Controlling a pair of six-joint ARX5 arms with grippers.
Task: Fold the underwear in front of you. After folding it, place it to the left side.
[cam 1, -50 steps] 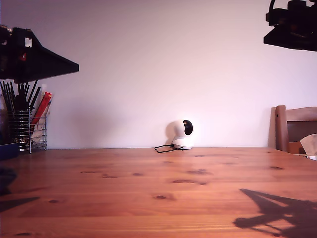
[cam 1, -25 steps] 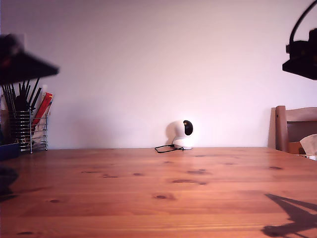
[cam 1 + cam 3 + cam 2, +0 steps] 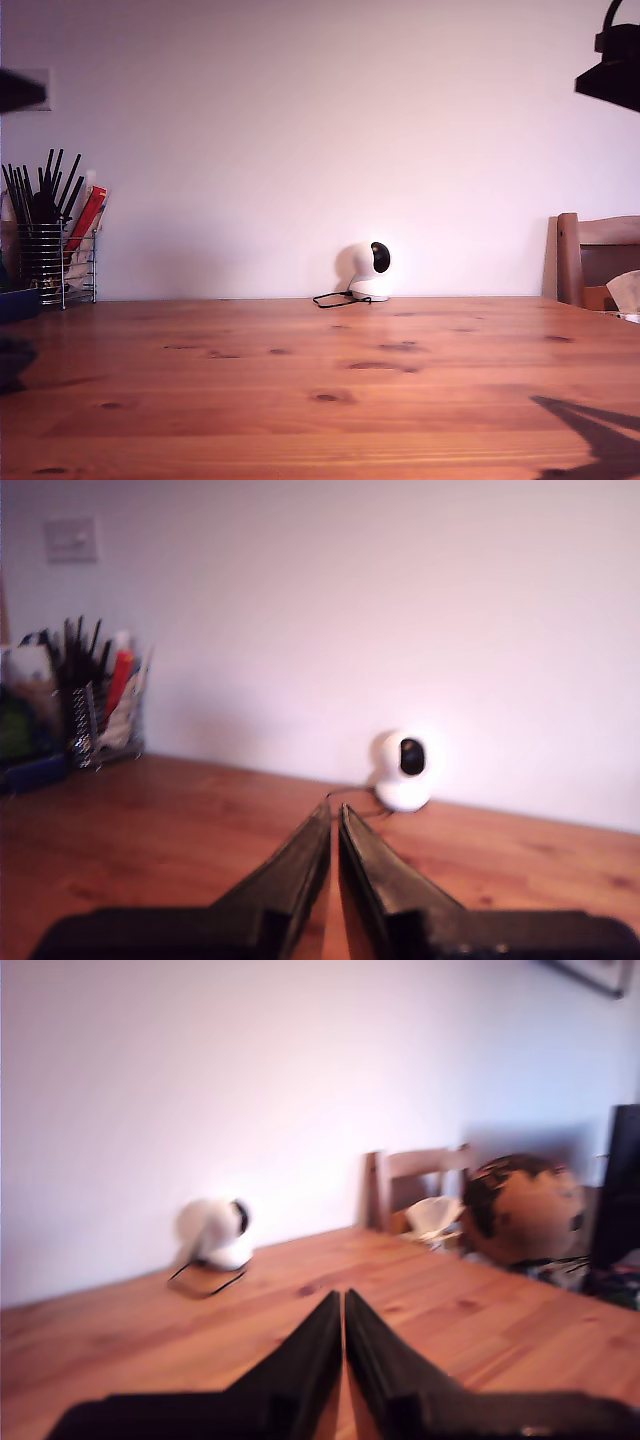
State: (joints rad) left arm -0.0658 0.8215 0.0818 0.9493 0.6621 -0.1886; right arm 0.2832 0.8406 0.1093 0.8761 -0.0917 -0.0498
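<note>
Well, both grippers are up off the table (image 3: 320, 390) with nothing in them. My first gripper (image 3: 343, 1295) has its two black fingers (image 3: 300, 1355) pressed nearly together, just a hairline slit between them, gripping nothing. My second gripper (image 3: 334, 805) is the same: fingers (image 3: 285, 870) closed to a thin line and empty.

In the exterior view only bits of the arms show. There's a dark piece of an arm (image 3: 612, 70) in that view's top right corner, and a blurry dark bit of another arm (image 3: 20, 90) at its left edge. I can't tell which is first or second. One throws a pointed shadow (image 3: 600, 425) on the wood at the view's lower right.

The underwear doesn't show in any view, so I can't tell where it is.

A small white camera (image 3: 372, 270) sits at the back of the table against the wall, its black cable (image 3: 330, 299) looped just beside it. A wire holder (image 3: 50, 265) full of black sticks stands at the exterior view's left, and a wooden chair (image 3: 595, 260) at its right. The first wrist view, pretty blurry, also shows a round brown and black thing (image 3: 525, 1208) near the chair.
</note>
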